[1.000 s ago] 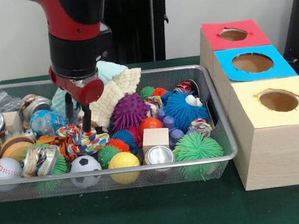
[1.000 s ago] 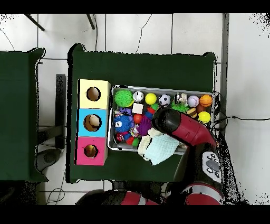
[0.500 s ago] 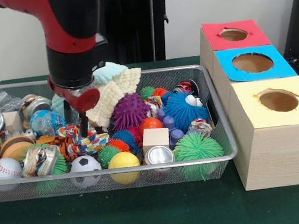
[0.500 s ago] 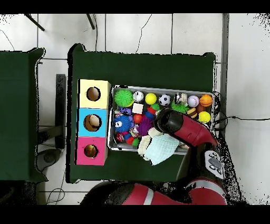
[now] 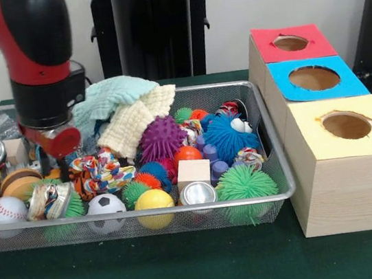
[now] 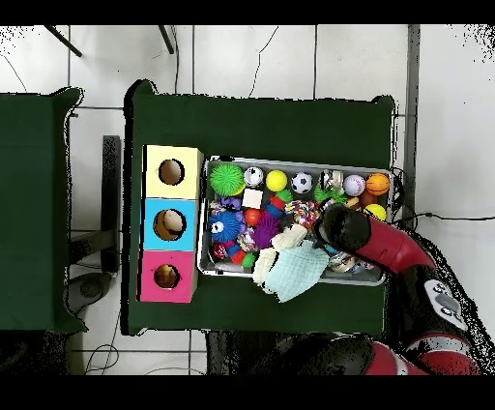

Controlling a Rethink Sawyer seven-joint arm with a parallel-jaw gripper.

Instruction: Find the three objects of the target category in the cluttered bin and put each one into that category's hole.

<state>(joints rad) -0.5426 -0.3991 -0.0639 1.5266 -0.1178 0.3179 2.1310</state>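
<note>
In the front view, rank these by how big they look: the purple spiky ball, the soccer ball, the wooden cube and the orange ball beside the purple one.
1. Purple spiky ball
2. Soccer ball and wooden cube: look alike, not ranked
3. Orange ball, though partly hidden, so unsure

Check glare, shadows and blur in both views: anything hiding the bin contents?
Front view: even light, glints on the metal lid, arm blurred and covering the bin's left rear. Overhead view: floor washed out, bin items tiny, arm hiding its right part; jaws unseen here.
</note>
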